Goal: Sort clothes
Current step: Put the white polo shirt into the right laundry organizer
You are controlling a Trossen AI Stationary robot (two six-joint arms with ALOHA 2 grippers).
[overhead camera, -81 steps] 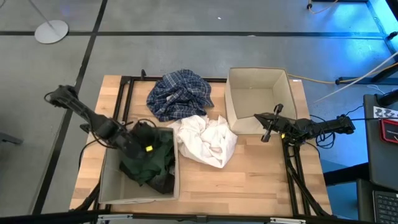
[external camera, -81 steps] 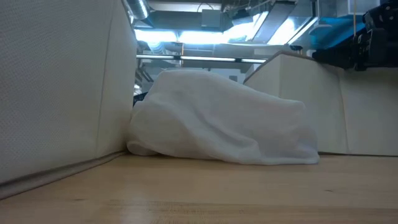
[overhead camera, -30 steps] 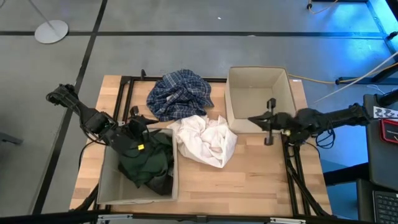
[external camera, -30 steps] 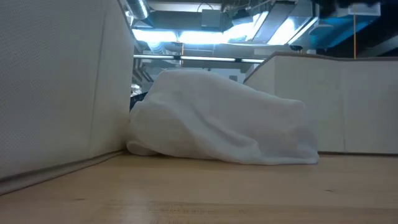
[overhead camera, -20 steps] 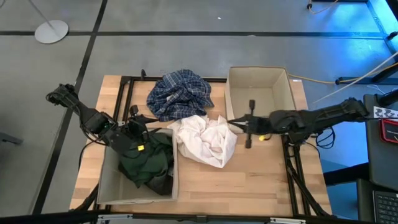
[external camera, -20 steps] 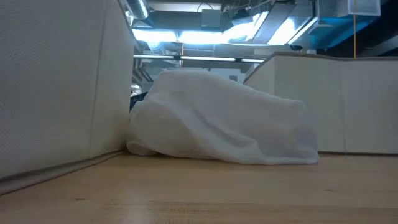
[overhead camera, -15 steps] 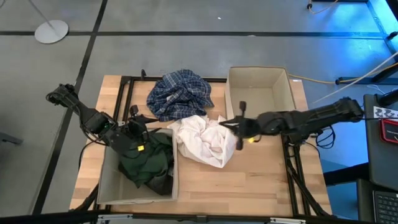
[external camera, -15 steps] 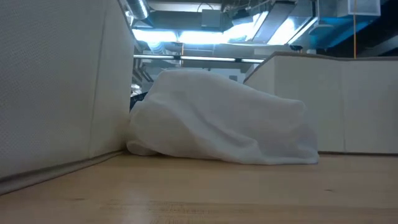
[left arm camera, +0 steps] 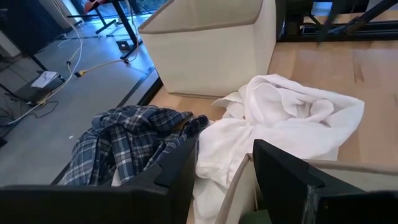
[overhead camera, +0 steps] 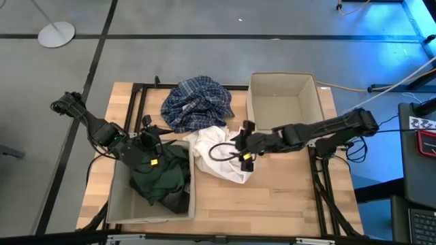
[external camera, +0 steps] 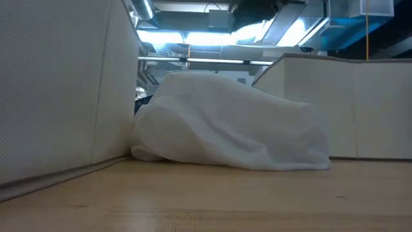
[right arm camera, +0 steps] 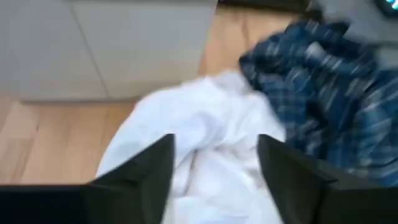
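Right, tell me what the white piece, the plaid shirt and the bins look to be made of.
White piece: soft matte cloth, likely cotton, slumped in loose rumpled folds.
Plaid shirt: thin woven fabric, blue-and-white check, crumpled in a heap; fibre unclear.
Bins: beige fabric over something stiff, judging by the fine weave texture in the low view and walls that stand straight by themselves.
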